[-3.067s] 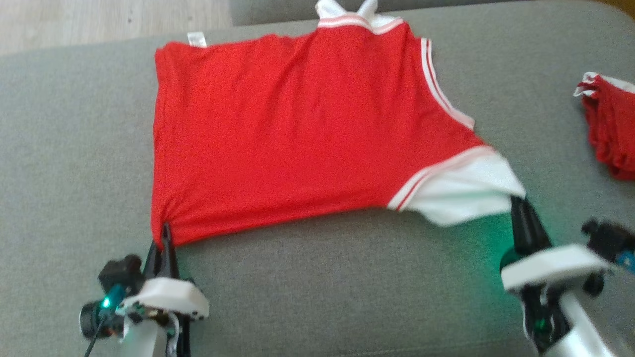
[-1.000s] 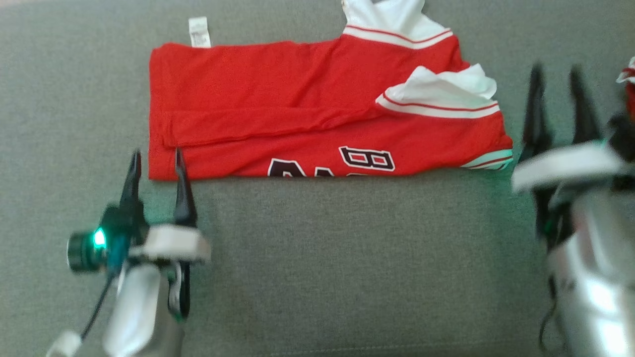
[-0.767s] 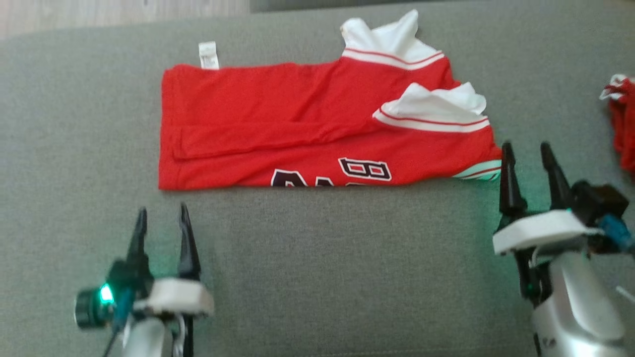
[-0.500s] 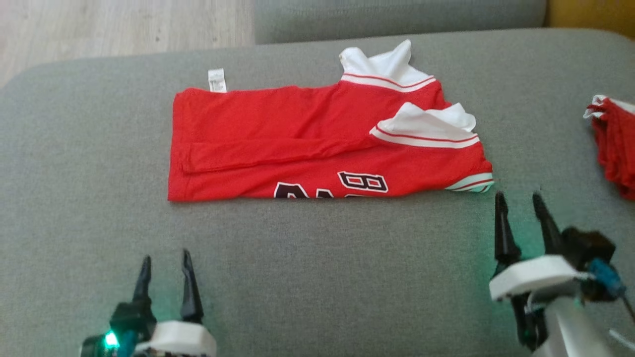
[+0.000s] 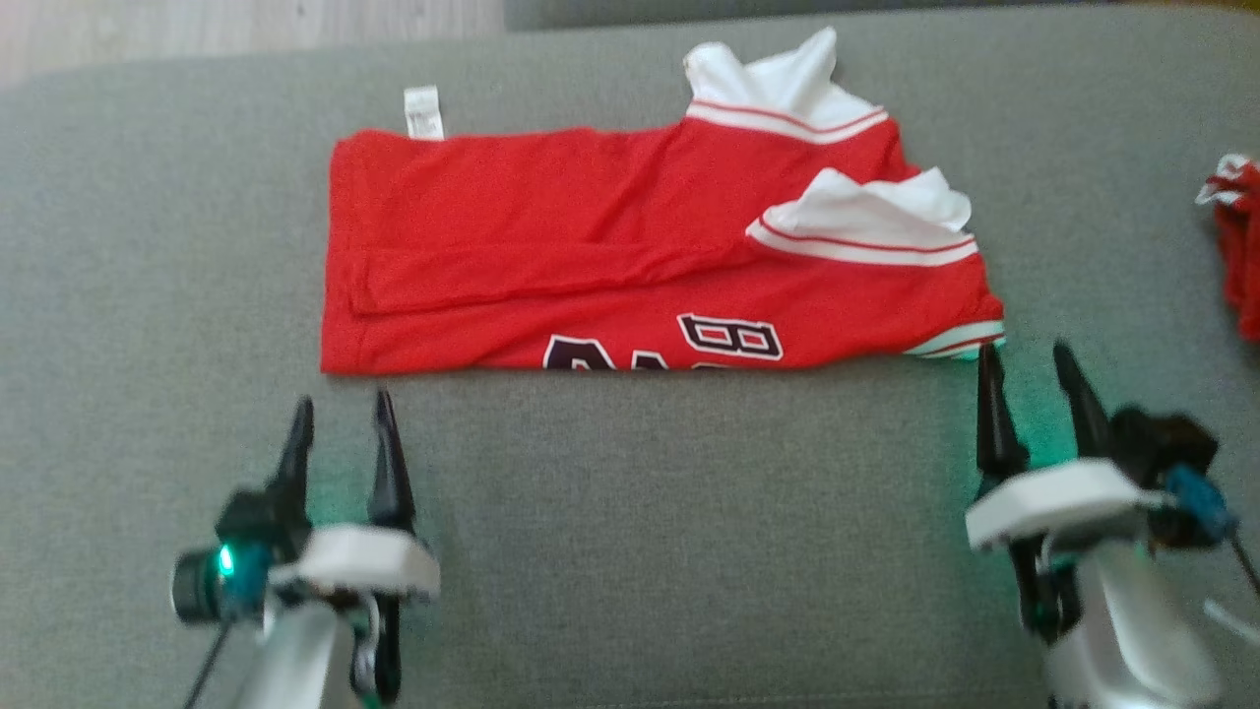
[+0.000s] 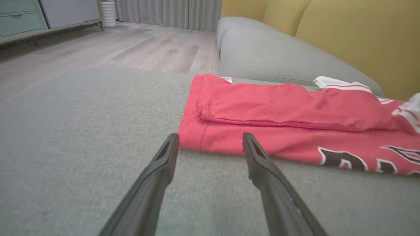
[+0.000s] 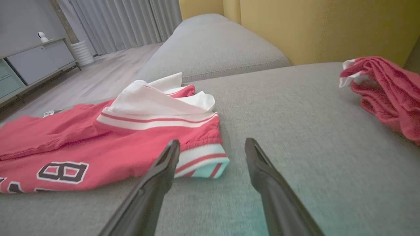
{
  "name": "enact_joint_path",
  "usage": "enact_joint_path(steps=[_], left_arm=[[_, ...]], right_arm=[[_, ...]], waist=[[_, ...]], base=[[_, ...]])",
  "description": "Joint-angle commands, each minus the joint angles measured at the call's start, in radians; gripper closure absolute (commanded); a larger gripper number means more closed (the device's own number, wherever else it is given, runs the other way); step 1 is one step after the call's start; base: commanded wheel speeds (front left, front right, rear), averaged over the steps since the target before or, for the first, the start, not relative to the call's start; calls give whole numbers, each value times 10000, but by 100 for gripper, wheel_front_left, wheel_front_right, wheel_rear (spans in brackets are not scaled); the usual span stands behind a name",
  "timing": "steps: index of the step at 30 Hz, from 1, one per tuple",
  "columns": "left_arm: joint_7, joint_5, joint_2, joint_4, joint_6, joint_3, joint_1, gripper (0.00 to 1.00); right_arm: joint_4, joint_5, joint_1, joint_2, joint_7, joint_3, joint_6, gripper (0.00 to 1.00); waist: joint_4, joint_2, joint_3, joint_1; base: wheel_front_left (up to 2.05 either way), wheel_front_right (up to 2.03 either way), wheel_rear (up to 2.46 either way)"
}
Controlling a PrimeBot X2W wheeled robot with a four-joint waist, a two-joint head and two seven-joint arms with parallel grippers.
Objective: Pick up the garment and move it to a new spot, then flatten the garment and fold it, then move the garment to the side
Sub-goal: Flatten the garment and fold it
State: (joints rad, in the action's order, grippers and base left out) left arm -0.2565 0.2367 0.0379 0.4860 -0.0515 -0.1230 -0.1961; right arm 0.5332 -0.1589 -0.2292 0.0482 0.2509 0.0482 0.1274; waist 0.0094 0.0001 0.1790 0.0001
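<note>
Garment [image 5: 591, 256], one in number: a red jersey with white sleeves, folded lengthwise into a long band and lying flat on the grey sofa cushion [image 5: 689, 551]. Two white sleeves show at its right end, one on top of the band and one jutting past the far edge. One small white label [image 5: 423, 110] sticks out beyond the far left corner. Dark, white-edged lettering, including one figure "8", runs along the near edge.

Two end effectors are present, each with two dark fingers. The left end effector [image 5: 343, 402] hovers just short of the garment's near left corner, apart from the cloth, its fingers spread wide and holding nothing. The right end effector [image 5: 1024, 350] stands just beside the near right corner, next to the striped cuff, also spread wide and empty; whether a fingertip touches the cuff cannot be told.

One second red cloth [image 5: 1238, 246], bunched and white-edged, lies well apart at the cushion's right edge. Beyond the cushion are one further grey seat [image 7: 213, 42], yellow backrests [image 7: 311, 26] and a wooden floor [image 6: 137, 49].
</note>
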Motion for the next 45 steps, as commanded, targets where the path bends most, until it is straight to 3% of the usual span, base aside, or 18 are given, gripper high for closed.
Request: enact_joint_path(steps=[1, 8, 19, 20, 21, 22, 31, 45], left_arm=[[-53, 153, 124, -13, 41, 430, -708, 0], [-53, 522, 124, 1411, 158, 757, -1918, 0], [-53, 1260, 124, 3166, 877, 394, -2610, 0], [-53, 1338, 124, 3267, 920, 323, -2667, 28], [-53, 1471, 124, 3425, 1017, 160, -2750, 82], [-53, 1511, 124, 3469, 1032, 108, -2796, 100], [-53, 1489, 124, 2871, 935, -6, -2947, 100], [-53, 385, 205, 984, 1129, 1358, -3866, 100]], right_arm=[[-174, 128, -653, 21, 108, -161, 33, 0], [445, 445, -1536, 21, 108, -173, 33, 0], [2083, 629, -2083, 21, 100, -407, 33, 0], [2217, 551, -2128, 21, 99, -500, 33, 16], [2408, 417, -2206, 21, 99, -708, 33, 72], [2480, 305, -2246, 21, 100, -788, 33, 100], [2178, -406, -2431, 143, 106, -1201, 33, 100], [340, -1646, -3576, 666, 108, -1067, 33, 100]], waist=[[-32, -1, 438, -1], [-189, -1, 1090, -1], [-187, -1, 1504, -1], [-174, -1, 1534, -1], [-158, -1, 1576, -1], [-149, -1, 1598, -1], [-72, -1, 1678, -1], [-44, -1, 775, -1]], base=[[0, 0, 0], [0, 0, 0], [0, 0, 0], [0, 0, 0], [0, 0, 0], [0, 0, 0], [0, 0, 0], [0, 0, 0]])
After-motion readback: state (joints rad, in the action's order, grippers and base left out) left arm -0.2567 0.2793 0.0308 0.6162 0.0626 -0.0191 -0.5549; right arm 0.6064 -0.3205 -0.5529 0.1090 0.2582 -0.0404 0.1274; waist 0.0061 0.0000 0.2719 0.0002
